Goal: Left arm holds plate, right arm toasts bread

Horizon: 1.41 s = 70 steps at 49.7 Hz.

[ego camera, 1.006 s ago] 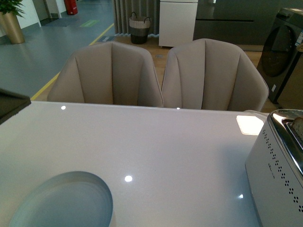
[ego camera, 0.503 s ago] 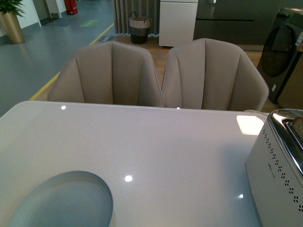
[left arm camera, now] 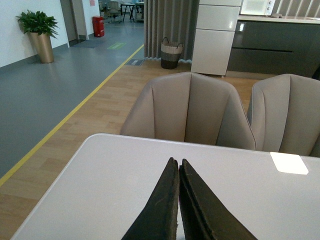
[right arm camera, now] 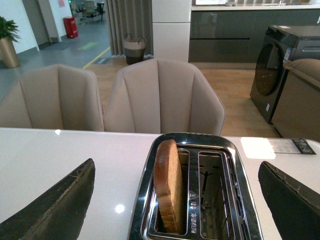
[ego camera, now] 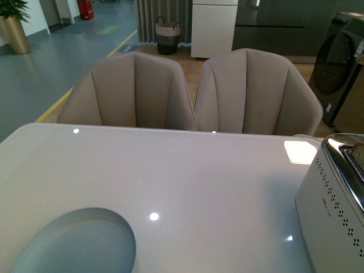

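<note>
Plate (ego camera: 74, 242) sits on table (ego camera: 187, 170) near my front-left edge; toaster (ego camera: 333, 210) on table at far right, well apart from plate. Bread (right arm camera: 167, 185) stands upright in one toaster slot, other slot beside it. Two chairs (ego camera: 128, 91) behind table w/ basket (ego camera: 167, 34) further back

The plate (ego camera: 79, 242) runs off the front view's lower edge. The toaster (ego camera: 335, 205) beside it is cropped too. The bread's (right arm camera: 169, 185) lower half sits hidden in the toaster's slot.
</note>
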Available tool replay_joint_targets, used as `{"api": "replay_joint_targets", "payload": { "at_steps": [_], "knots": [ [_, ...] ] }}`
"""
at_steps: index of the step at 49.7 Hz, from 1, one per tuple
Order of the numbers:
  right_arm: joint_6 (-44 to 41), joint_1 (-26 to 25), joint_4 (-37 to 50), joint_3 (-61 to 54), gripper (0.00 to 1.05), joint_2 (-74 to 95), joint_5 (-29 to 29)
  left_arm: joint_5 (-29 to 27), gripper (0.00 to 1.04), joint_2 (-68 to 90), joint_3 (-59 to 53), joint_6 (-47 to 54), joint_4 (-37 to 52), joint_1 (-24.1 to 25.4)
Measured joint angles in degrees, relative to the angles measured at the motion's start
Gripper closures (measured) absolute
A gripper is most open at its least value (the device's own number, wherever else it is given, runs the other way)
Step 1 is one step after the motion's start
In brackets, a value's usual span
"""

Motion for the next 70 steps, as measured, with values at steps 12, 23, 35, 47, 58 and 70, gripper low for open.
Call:
{"api": "replay_joint_targets", "payload": {
  "at_steps": [12, 23, 35, 47, 58, 70],
  "knots": [
    [0.0, 0.0, 0.0, 0.0, 0.09, 0.0, 0.0, 0.0, 1.02, -6.6, -3.5, 0.0, -3.1, 0.0],
    [0.0, 0.0, 0.0, 0.0, 0.09, 0.0, 0.0, 0.0, 1.02, -16.5, -3.6, 0.0, -12.1, 0.0],
    [0.0, 0.0, 0.0, 0.0, 0.09, 0.0, 0.0, 0.0, 1.02, -22.8, -3.6, 0.0, -18.0, 0.0],
    [0.0, 0.0, 0.0, 0.0, 0.09, 0.0, 0.0, 0.0, 1.02, -29.3, -3.6, 0.0, -24.4, 0.0],
    [0.0, 0.0, 0.0, 0.0, 0.09, 0.0, 0.0, 0.0, 1.02, -32.5, -3.6, 0.0, -27.7, 0.0],
    [0.0, 0.0, 0.0, 0.0, 0.09, 0.0, 0.0, 0.0, 1.02, -43.3, -3.5, 0.0, -38.9, 0.0]
  ]
}}
